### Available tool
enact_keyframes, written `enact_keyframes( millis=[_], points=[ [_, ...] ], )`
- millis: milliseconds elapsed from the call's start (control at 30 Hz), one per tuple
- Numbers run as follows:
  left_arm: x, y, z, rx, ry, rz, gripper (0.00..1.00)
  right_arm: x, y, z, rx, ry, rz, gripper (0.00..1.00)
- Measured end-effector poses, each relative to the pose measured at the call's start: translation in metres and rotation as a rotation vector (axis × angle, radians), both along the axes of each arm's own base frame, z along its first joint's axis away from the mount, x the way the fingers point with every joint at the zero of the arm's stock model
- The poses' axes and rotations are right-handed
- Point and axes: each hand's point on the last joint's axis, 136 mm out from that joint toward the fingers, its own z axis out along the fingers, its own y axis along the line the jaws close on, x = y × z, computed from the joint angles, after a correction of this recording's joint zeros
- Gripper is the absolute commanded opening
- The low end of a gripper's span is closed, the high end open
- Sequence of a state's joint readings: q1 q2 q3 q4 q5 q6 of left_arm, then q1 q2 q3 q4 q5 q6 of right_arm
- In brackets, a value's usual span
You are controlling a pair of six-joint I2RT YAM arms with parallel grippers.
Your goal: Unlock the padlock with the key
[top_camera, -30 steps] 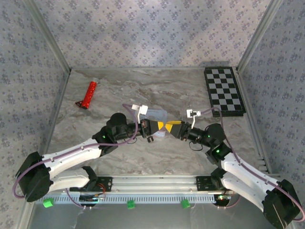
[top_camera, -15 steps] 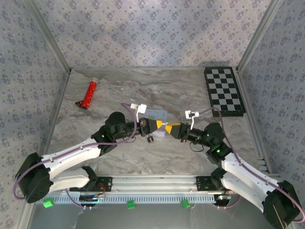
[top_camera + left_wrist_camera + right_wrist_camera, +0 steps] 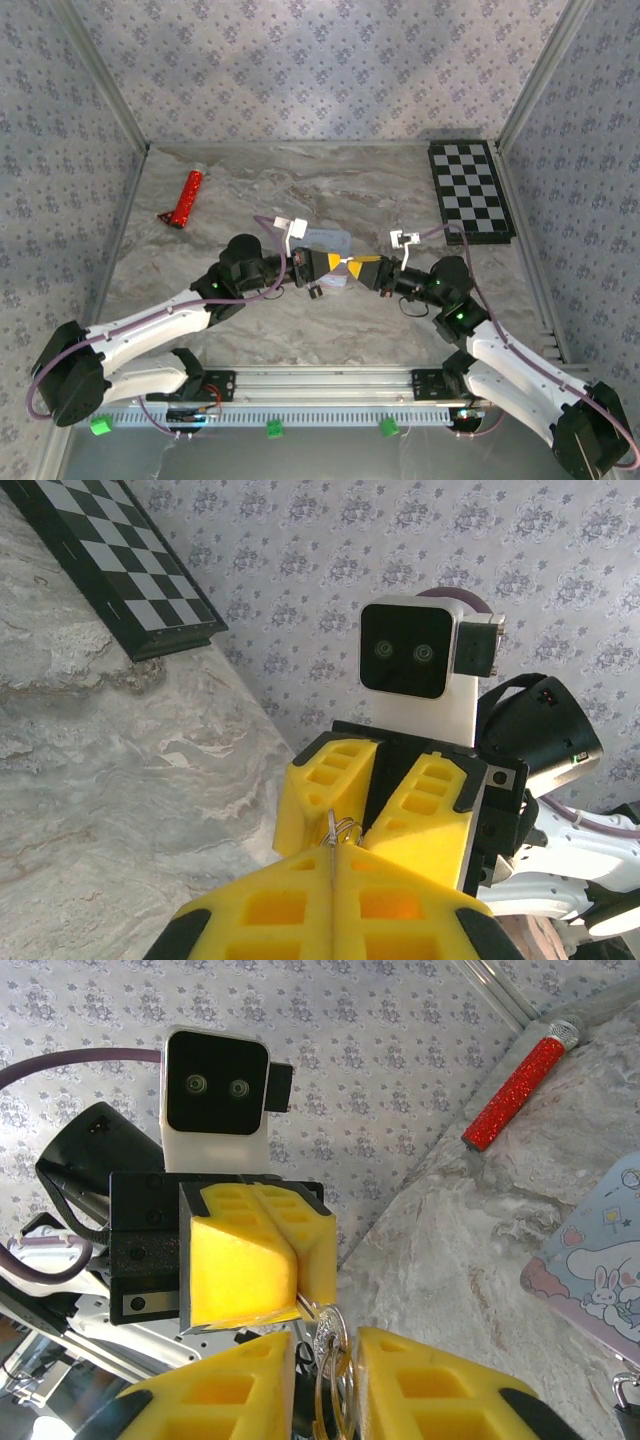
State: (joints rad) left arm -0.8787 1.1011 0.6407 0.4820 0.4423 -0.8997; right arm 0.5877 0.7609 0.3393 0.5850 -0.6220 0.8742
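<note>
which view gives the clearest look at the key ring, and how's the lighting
Right wrist: key ring large and clear between the right fingers, red tube sparkling in direct light. Left wrist: ring a thin wire loop above the left fingers, marble table brightly lit. Top external: even focus, dappled light patches on the back wall, ring too small to make out.
</note>
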Motion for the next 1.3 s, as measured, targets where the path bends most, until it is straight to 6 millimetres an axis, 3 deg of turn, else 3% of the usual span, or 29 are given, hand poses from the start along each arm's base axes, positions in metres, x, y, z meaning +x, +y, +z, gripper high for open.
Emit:
enact_keyframes(
  millis=[433, 800, 900, 967, 1067, 1167, 1300],
  points=[
    [-0.002, -0.001, 0.001, -0.002, -0.001, -0.017, 0.00, -0.002, 0.002, 0.002, -0.005, 0.004, 0.019, 0.17],
    [-0.002, -0.001, 0.000, 0.006, 0.003, -0.015, 0.00, -0.001, 0.001, 0.000, -0.011, 0.009, 0.022, 0.00],
    [-0.002, 0.000, -0.003, 0.020, 0.002, -0.013, 0.10, -0.001, 0.001, -0.002, -0.019, 0.020, 0.021, 0.00],
    [0.000, 0.000, -0.005, 0.043, -0.006, -0.007, 0.31, 0.000, 0.000, -0.005, -0.034, 0.033, 0.011, 0.00],
    [0.005, 0.006, -0.013, 0.103, -0.005, 0.038, 0.51, 0.004, -0.006, -0.011, -0.066, 0.054, -0.043, 0.00],
    [0.014, 0.023, -0.023, 0.169, 0.007, 0.127, 0.59, 0.012, -0.018, -0.020, -0.110, 0.087, -0.122, 0.00],
    [0.028, 0.051, -0.040, 0.244, 0.024, 0.272, 0.60, 0.019, -0.031, -0.039, -0.178, 0.157, -0.213, 0.00]
  ],
)
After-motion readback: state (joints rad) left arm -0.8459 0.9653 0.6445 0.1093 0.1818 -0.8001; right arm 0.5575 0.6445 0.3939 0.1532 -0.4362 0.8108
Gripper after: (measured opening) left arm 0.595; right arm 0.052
